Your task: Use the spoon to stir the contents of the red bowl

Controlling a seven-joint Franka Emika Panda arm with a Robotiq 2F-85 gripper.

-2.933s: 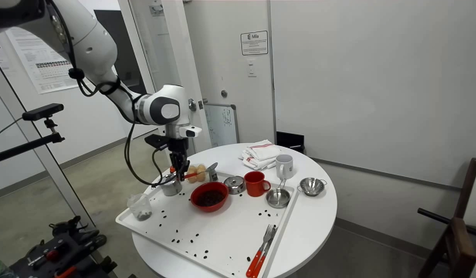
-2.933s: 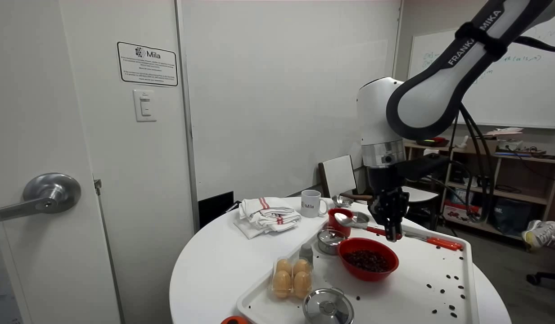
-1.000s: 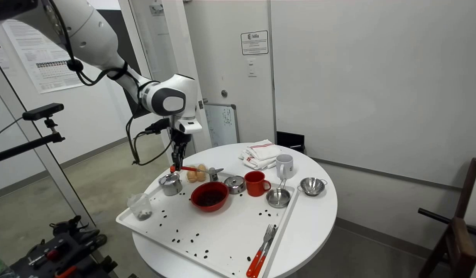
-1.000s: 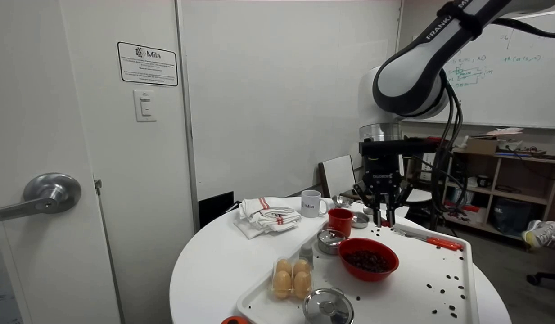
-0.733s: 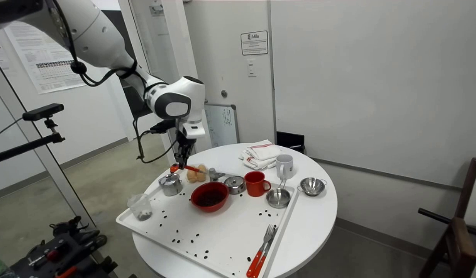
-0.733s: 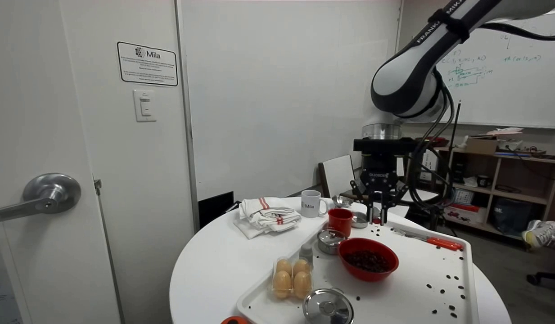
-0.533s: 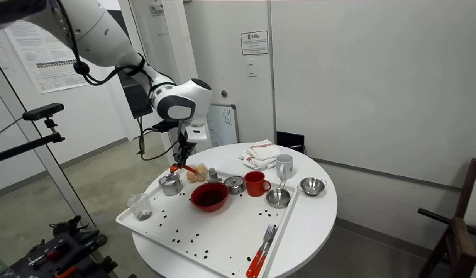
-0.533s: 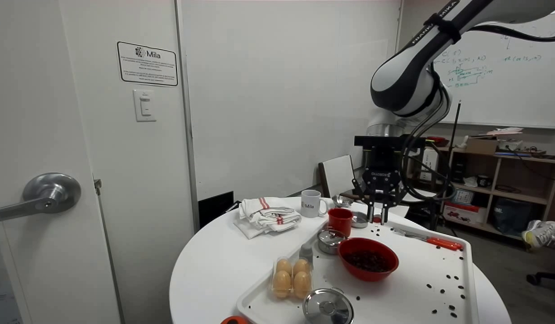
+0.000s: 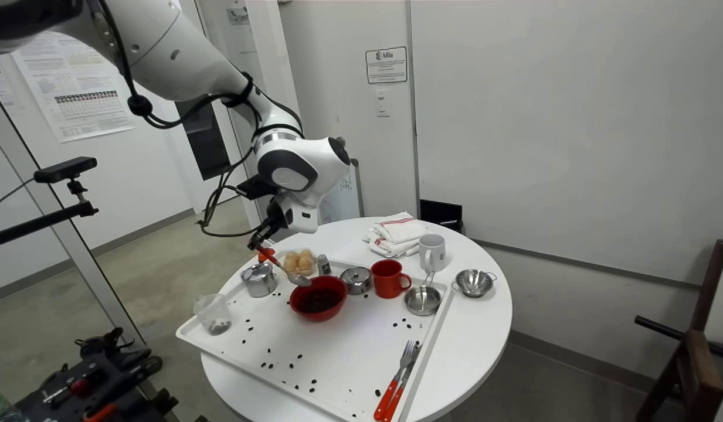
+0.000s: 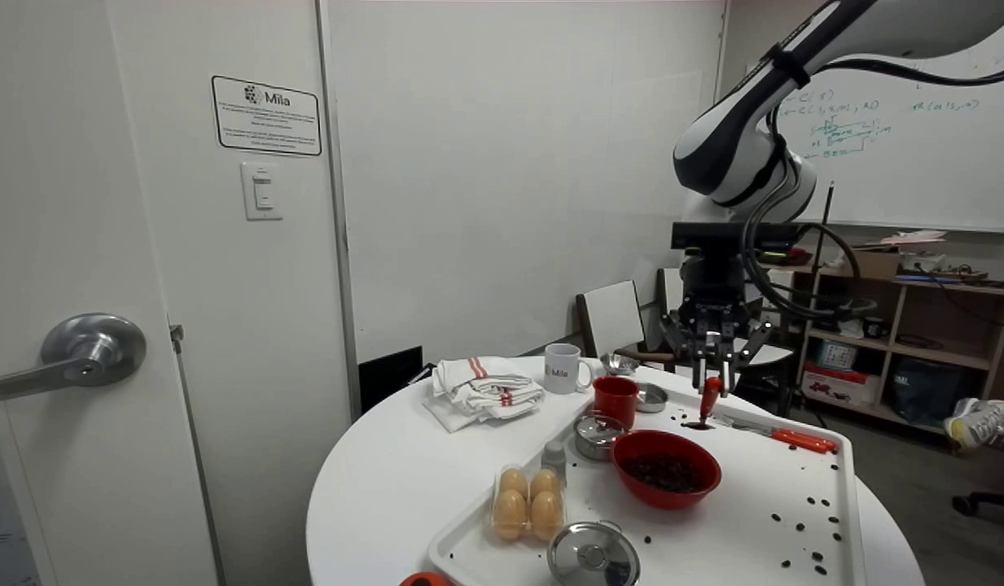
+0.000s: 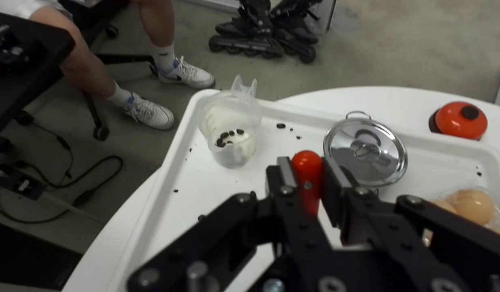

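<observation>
My gripper (image 9: 259, 242) is shut on the red handle of the spoon (image 9: 299, 280). The handle slants downward, with the silver head lowest. In the wrist view the gripper (image 11: 308, 171) pinches the red handle end of the spoon (image 11: 307, 162), and its head is hidden. The red bowl (image 9: 314, 315), full of dark beans, stands on the white tray. In that exterior view the spoon's head overlaps the bowl's far-left rim area. From the opposite exterior view, the spoon (image 10: 711, 396) hangs behind the red bowl (image 10: 663, 498), its lower end apart from the rim.
Around the bowl stand a lidded pot (image 9: 260, 280), an egg pack (image 9: 299, 262), a grey shaker (image 9: 323, 265), a small lidded pot (image 9: 356, 280) and a red mug (image 9: 389, 279). A clear measuring cup (image 11: 230, 129), a fork (image 9: 394, 381) and scattered beans share the tray.
My wrist has tilted and the arm has shifted rightward in an exterior view. The spoon has swung from nearly level to pointing down, its head now close to the bowl. The grip is unchanged.
</observation>
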